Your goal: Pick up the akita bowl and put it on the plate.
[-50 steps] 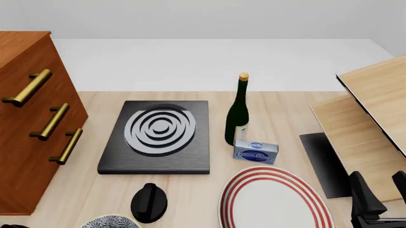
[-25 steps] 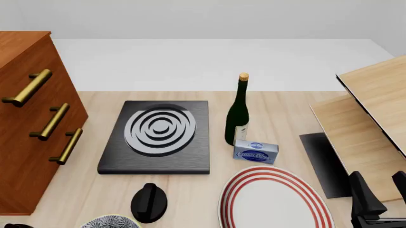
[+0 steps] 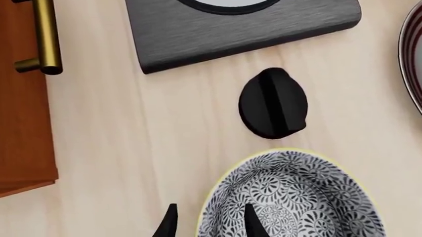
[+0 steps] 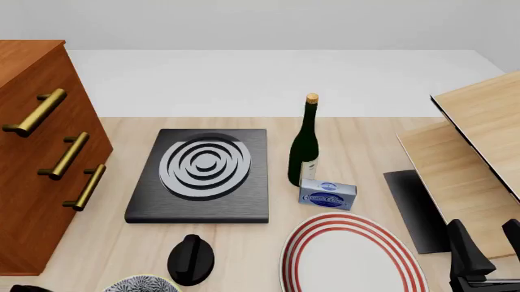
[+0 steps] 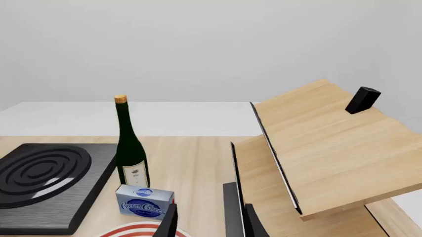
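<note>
Pale wooden tabletop, grey wall behind; no object has shifted over the last second, so the pick-up is not yet begun.

Left wrist view: left gripper, jaws parted and empty, one finger either side of the left rim of the white akita bowl with dense blue-black leaf speckle; a closing pinch looks ready. Black knob-shaped object lies just beyond the bowl, black square stove further on, brown wooden drawer chest with brass handles alongside.
Front view: bowl at the near edge, large white plate with red rings well to its right; knob between them, a likely obstacle. Dark green wine bottle and blue-white box behind the plate.
Right wrist view: right gripper parted, empty, idle beside a light wooden rack.
</note>
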`<state>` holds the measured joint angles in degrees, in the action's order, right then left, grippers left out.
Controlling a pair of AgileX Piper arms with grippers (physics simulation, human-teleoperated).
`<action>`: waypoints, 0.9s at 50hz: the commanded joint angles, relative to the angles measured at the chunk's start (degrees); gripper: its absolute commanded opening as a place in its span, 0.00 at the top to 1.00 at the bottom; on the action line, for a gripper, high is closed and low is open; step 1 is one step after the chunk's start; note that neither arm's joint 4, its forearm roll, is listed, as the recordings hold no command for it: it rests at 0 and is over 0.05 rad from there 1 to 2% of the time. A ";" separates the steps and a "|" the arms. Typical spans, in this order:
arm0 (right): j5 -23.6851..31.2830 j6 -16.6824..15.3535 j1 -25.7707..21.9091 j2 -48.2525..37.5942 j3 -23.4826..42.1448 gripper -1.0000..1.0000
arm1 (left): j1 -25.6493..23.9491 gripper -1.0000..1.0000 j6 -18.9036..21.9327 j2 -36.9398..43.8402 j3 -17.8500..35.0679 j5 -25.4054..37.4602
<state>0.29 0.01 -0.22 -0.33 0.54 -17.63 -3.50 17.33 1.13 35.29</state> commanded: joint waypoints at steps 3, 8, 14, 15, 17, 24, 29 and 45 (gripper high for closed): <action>0.01 0.02 -0.01 -0.02 0.00 0.00 | -0.10 0.00 0.01 2.52 -1.11 -1.23; 0.01 0.02 -0.01 -0.02 0.00 0.00 | 0.02 0.00 -0.07 3.41 -1.12 -1.85; -0.01 -0.01 0.00 0.02 0.00 0.00 | 0.18 0.00 0.08 4.43 -1.13 -2.52; 0.00 0.00 0.00 -0.01 0.00 0.00 | 0.18 0.00 0.16 4.58 -1.13 -2.55; 0.00 0.01 0.00 0.01 0.00 0.00 | 0.37 0.00 0.32 5.19 -1.13 -3.02; -0.01 -0.01 0.01 0.02 0.00 0.00 | 0.57 0.00 0.63 7.92 -1.13 -5.35; 0.00 0.00 0.00 0.00 0.00 0.00 | -0.09 0.00 0.65 7.90 -1.13 -5.18; 0.01 0.02 0.00 -0.03 0.00 0.00 | -1.17 1.00 2.19 11.01 -1.13 -7.78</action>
<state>0.28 0.01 -0.22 -0.33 0.54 -18.39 -2.59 24.99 0.56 30.23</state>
